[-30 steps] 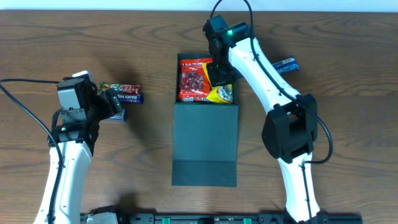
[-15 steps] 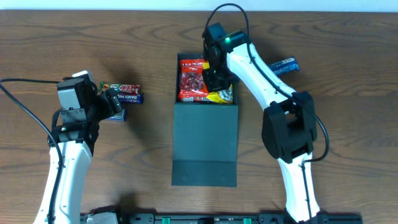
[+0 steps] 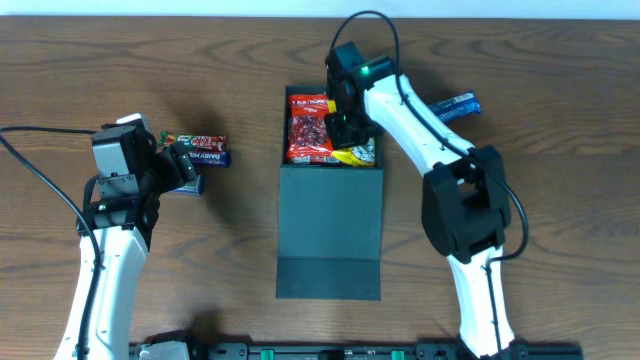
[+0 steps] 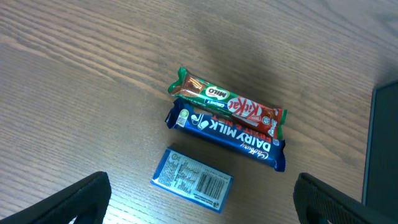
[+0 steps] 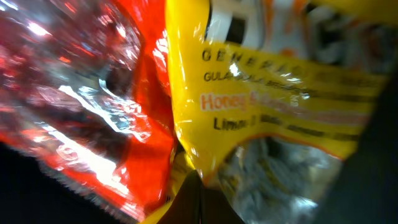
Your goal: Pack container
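Dark teal-green square cardboard container (image 3: 330, 215) lies at the centre of the wooden bench (image 3: 200, 60), its open compartment at 12 o'clock and its flap lid flat toward 6 o'clock. We find the right end effector (image 3: 350, 128) inside the compartment, 3 o'clock side, pressed together against a glossy yellow plastic packet (image 5: 267, 93). We cannot tell whether a fold is caught. A crinkly red plastic packet (image 3: 308, 128) lies just beside it at 9 o'clock. The left end effector (image 3: 186, 168) is spread wide, well apart at the container's 9 o'clock, above a blue-wrapped chocolate bar (image 4: 227, 132).
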You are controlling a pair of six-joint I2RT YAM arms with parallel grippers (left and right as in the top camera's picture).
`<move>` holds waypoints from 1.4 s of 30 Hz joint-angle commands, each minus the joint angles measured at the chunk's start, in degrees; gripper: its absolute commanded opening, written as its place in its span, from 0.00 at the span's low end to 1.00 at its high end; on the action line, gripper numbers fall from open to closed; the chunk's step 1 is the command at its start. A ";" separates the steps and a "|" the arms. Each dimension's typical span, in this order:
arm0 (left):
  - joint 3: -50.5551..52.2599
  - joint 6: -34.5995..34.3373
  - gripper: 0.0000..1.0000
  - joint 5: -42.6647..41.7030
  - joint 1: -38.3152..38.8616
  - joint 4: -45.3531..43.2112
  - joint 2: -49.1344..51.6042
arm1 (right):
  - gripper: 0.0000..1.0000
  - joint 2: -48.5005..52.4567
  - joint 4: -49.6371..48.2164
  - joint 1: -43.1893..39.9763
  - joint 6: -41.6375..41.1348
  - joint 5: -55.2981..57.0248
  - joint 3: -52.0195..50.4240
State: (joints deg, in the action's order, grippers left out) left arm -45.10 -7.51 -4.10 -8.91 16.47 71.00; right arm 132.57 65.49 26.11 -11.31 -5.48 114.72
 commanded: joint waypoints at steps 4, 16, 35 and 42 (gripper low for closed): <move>-1.57 -0.22 0.95 0.02 -0.09 0.00 0.24 | 0.01 -2.45 -0.42 -0.35 0.26 1.68 6.69; -1.57 -0.22 0.95 0.02 -0.09 0.00 0.24 | 0.01 -1.95 -6.14 -1.68 0.22 3.45 -1.18; -1.57 -0.22 0.95 0.02 -0.09 -0.02 0.24 | 0.01 -1.73 -20.57 -1.66 -0.44 1.77 -9.46; -1.57 -0.22 0.95 0.02 -0.09 -0.02 0.24 | 0.01 -5.73 -14.95 -1.66 -0.42 1.79 -4.00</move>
State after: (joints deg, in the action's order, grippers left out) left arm -45.10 -7.51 -4.12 -8.91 16.47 71.00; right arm 130.63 49.78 24.56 -11.31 -3.18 107.77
